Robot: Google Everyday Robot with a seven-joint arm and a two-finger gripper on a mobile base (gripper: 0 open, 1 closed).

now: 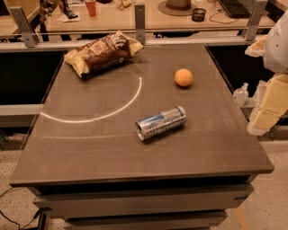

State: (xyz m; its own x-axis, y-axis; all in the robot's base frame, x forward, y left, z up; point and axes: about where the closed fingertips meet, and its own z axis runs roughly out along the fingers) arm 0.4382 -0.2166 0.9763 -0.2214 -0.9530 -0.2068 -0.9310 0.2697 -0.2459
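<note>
A silver and blue can (161, 122) lies on its side near the middle of the dark table (90, 148). An orange (183, 77) rests farther back on the right. At the back left lies a crumpled brown chip bag (102, 53). My gripper (259, 120) hangs at the right edge of the view, beyond the table's right side and apart from everything on it. It holds nothing that I can see, and the orange is the nearest object on the table to it.
A pale curved arc (121, 105) of light or marking crosses the tabletop. Behind the table runs a railing with metal posts (140, 20) and a desk holding a red cup (91, 7), a keyboard (234, 7) and a black holder (198, 15). A plastic bottle (241, 93) stands right of the table.
</note>
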